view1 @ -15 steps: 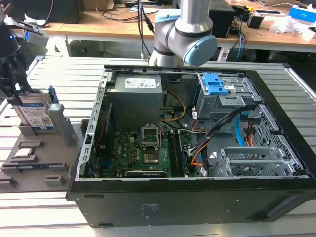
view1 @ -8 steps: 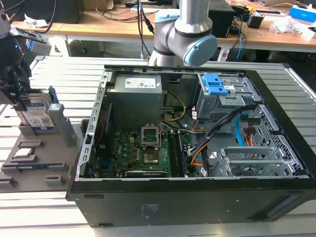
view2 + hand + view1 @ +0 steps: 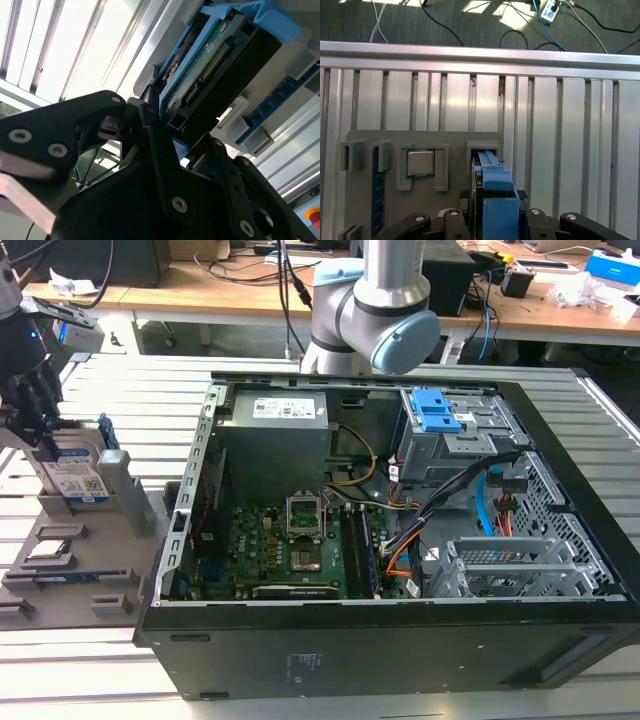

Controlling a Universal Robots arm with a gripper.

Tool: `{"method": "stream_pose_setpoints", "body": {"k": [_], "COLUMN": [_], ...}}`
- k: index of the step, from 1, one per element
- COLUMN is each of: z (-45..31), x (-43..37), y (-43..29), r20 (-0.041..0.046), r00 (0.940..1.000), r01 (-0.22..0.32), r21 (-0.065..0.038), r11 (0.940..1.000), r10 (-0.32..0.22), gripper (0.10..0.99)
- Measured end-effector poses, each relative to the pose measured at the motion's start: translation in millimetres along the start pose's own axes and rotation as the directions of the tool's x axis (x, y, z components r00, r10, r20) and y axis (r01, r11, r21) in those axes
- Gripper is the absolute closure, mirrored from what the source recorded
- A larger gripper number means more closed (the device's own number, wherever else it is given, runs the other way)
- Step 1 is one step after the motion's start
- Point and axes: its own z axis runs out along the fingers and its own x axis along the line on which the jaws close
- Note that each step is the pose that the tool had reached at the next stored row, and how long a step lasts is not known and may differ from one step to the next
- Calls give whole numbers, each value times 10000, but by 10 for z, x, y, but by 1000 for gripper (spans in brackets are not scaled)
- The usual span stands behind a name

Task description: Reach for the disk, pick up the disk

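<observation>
The disk [image 3: 72, 476], silver-grey with a white-and-blue label and a blue carrier, stands on edge in the grey holder [image 3: 70, 560] at the exterior view's left. My gripper [image 3: 45, 430] comes down on it from above. In the second wrist view the black fingers [image 3: 150, 125] are around both sides of the disk [image 3: 220, 60]. In the first wrist view the disk's blue carrier [image 3: 492, 187] sits between the fingers of my gripper [image 3: 492, 207], its far end at the holder's slot [image 3: 483, 148]. The gripper is only now closing on the disk.
The open black computer case [image 3: 350, 640] lies at the exterior view's right, with its drive cage and blue latches [image 3: 440, 410]. The grey holder [image 3: 365, 145] also carries a square chip [image 3: 420, 162] and a blue memory stick [image 3: 378, 190]. Slatted aluminium table [image 3: 570, 125] surrounds it.
</observation>
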Motion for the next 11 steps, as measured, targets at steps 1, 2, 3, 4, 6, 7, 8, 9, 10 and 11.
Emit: {"method": "stream_pose_setpoints", "body": {"k": [1,2,3,4,6,7,8,9,10,11], "z": [0,0,0,0,0,0,0,0,0,0], "x": [0,0,0,0,0,0,0,0,0,0], "y": [0,0,0,0,0,0,0,0,0,0], "r20": [-3,1,0,0,-1,-2,-2,-3,-3,-3], "r00": [10000,10000,10000,10000,10000,10000,10000,10000,10000,10000], "r01": [0,0,0,0,0,0,0,0,0,0], "r21": [0,0,0,0,0,0,0,0,0,0], "r11": [10000,10000,10000,10000,10000,10000,10000,10000,10000,10000], "r10": [0,0,0,0,0,0,0,0,0,0], "gripper": [690,718,718,718,718,718,718,718,718,718]}}
